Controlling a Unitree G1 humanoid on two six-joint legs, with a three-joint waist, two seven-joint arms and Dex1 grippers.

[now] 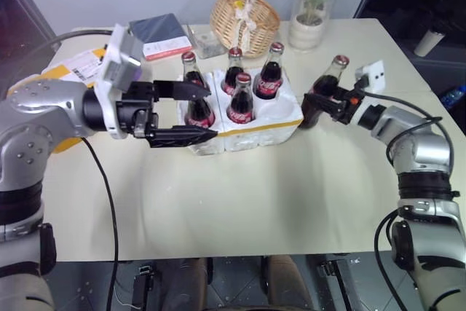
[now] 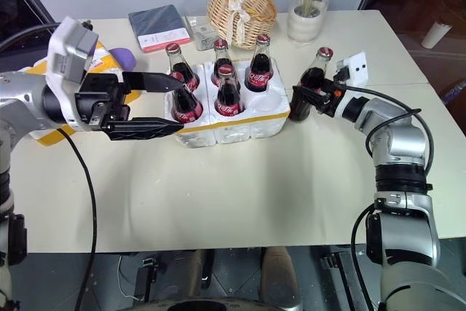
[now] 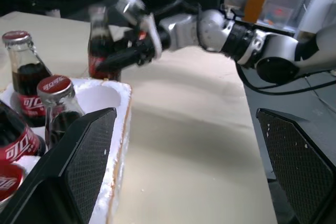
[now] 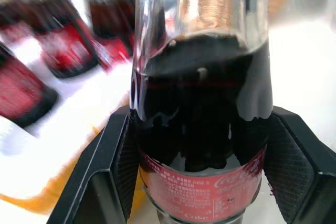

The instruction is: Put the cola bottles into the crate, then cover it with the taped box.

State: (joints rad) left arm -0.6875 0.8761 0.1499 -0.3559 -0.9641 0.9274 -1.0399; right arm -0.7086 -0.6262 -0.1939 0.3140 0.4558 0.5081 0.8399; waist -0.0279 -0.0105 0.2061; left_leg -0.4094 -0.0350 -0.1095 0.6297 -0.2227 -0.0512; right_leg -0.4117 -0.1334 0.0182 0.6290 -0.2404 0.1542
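Left gripper (image 1: 191, 112) open, fingers straddling the crate's (image 1: 280, 123) near-left corner; right gripper (image 1: 318, 101) clamped on sixth cola bottle (image 1: 325, 87), beside crate.

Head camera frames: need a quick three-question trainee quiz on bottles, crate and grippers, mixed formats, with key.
1. How many small glass cola bottles with red caps already stand in the low white foam crate with the yellow tape band?
2. True or false: the right gripper is shut on the sixth cola bottle, beside the crate.
3. The left gripper is: A) holding a bottle, B) open, in front of the crate's left end, C) resting in the wicker basket.

Key: 1) five; 2) true; 3) B.
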